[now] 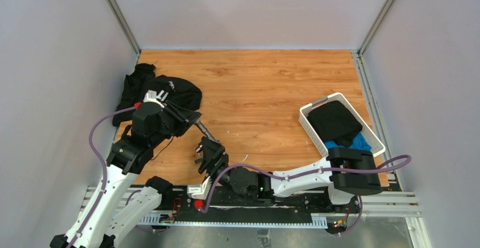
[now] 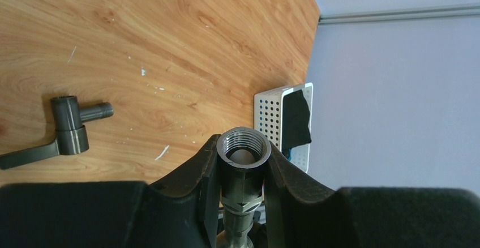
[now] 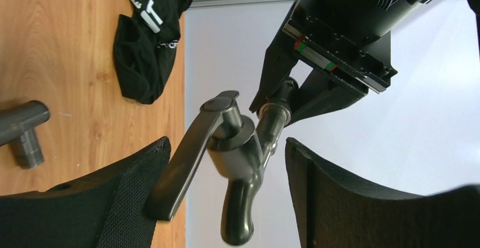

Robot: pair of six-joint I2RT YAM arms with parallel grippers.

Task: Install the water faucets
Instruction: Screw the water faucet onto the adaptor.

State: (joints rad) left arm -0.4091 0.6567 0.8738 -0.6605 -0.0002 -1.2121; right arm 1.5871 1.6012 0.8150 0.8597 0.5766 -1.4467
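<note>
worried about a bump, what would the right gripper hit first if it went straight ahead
The faucet: it sits between the fingers of the open right gripper, its stem clamped in the left gripper just beyond. Going on should meet the faucet body first, though depth is hard to judge.

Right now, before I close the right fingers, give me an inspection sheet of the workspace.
Surface: wooden table, small white flecks.
Job's things: held faucet in the air; loose faucet piece lying on the table.
Clutter: black garment far left; white basket right, holding dark and blue cloth.
Grippers: left gripper fingers shut on the held faucet; right gripper fingers open either side of it.
Cables: purple cables along both arms.
Surroundings: grey walls.
</note>
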